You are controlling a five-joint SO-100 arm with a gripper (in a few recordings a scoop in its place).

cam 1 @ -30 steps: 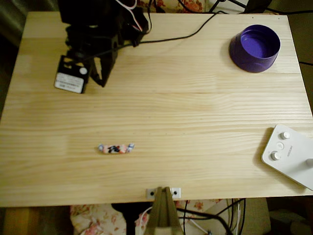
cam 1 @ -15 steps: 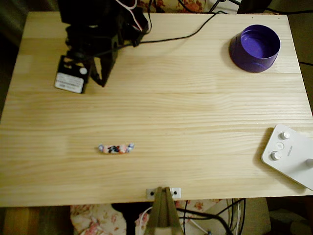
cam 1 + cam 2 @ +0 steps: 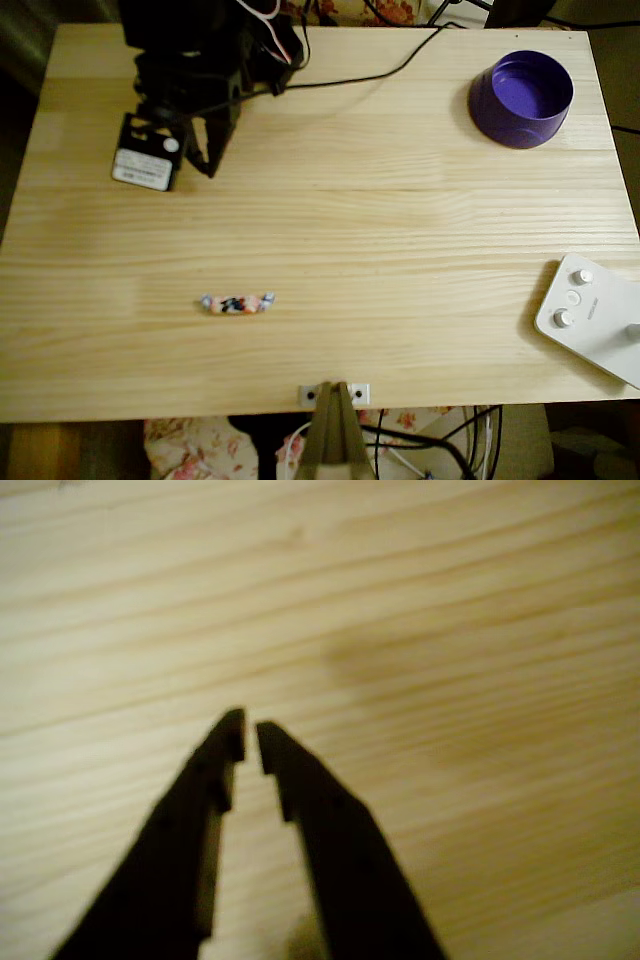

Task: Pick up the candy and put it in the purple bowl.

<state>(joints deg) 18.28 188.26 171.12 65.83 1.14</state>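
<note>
we see a pale wooden table (image 3: 400,230) from above. the black gripper (image 3: 203,160) is near the top left corner, and in the wrist view its two fingers (image 3: 300,780) are almost together with only a thin gap, and nothing is between them. the candy (image 3: 237,302) lies flat on the wood toward the bottom left, well apart from the gripper. the purple bowl (image 3: 495,110) sits at the top right corner. a white box with knobs (image 3: 590,315) sits at the right edge.
</note>
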